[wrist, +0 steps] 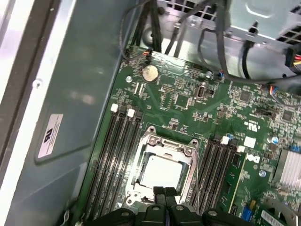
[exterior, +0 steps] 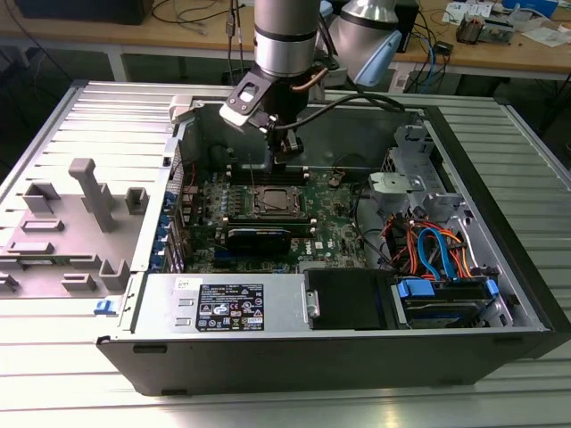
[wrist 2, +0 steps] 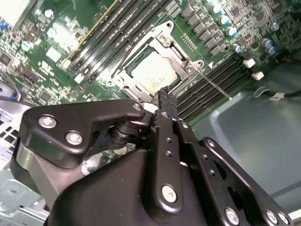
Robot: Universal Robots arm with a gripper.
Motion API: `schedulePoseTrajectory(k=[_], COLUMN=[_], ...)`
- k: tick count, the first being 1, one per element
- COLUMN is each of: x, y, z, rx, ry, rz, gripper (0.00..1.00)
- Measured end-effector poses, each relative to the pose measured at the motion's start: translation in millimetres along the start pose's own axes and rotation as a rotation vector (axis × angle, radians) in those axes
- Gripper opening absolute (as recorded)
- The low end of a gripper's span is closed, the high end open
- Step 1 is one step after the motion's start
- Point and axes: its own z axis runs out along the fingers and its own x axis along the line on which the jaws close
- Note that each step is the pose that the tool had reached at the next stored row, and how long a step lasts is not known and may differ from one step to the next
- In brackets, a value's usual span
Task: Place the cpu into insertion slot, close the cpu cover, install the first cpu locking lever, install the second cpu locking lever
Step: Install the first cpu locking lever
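Observation:
The cpu (wrist: 162,172) lies flat in the insertion slot (exterior: 272,203) on the green motherboard, its dull silver top showing in both wrist views (wrist 2: 155,70). The cpu cover (wrist: 165,144) lies down around it as a silver frame, with the chip showing through its window. A thin metal lever (wrist 2: 212,84) stands raised at one side of the socket. My gripper (wrist: 164,191) hangs just above the socket's edge, shut, with nothing between its black fingers (wrist 2: 165,98). In the exterior view the gripper (exterior: 286,159) is over the socket's far side.
Long black memory slots (wrist: 113,150) flank the socket on both sides. A black graphics card (exterior: 259,237) lies just in front of it. The case walls (exterior: 205,125), a power supply (exterior: 241,303) and a drive cage with cables (exterior: 437,259) ring the board. A grey fixture (exterior: 89,205) stands outside the case at the exterior view's left.

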Motion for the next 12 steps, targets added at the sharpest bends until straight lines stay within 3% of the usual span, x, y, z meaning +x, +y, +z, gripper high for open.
schedulePoseTrajectory(k=[12], x=[0.0], y=[-0.2], z=[0.0], rx=[-0.0026], ry=[0.0002], rz=[-0.258], gripper=[0.11])
